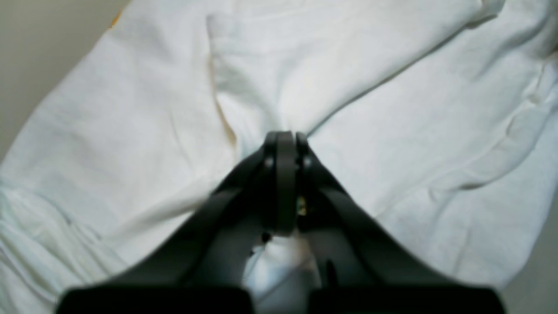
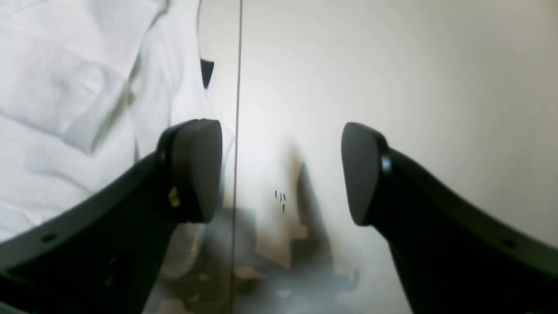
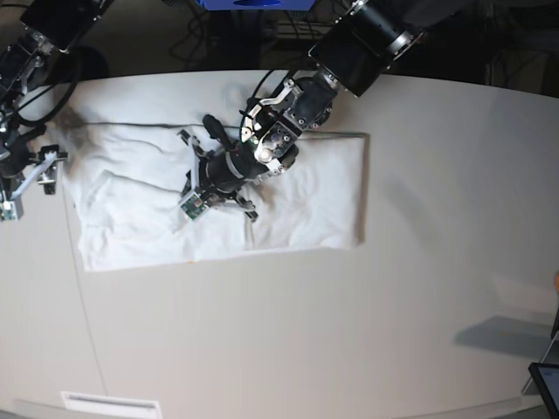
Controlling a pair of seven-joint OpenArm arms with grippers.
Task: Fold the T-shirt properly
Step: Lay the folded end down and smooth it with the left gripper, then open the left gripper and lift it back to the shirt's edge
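The white T-shirt (image 3: 297, 192) lies spread across the table, plain side up, partly folded and wrinkled. My left gripper (image 3: 194, 185) is raised over its middle left part. In the left wrist view the left gripper (image 1: 285, 136) is shut, and creases of the T-shirt (image 1: 375, 131) run together at its tips, so cloth is pinched there. My right gripper (image 3: 31, 175) hangs at the shirt's left edge. In the right wrist view the right gripper (image 2: 281, 170) stands open over bare table, with the T-shirt (image 2: 65, 87) and its dark neck tag (image 2: 206, 72) beside its left finger.
The pale table (image 3: 393, 314) extends wide to the right and front of the shirt. A seam line (image 2: 237, 87) crosses the tabletop under the right gripper. A dark device (image 3: 546, 380) sits at the front right corner.
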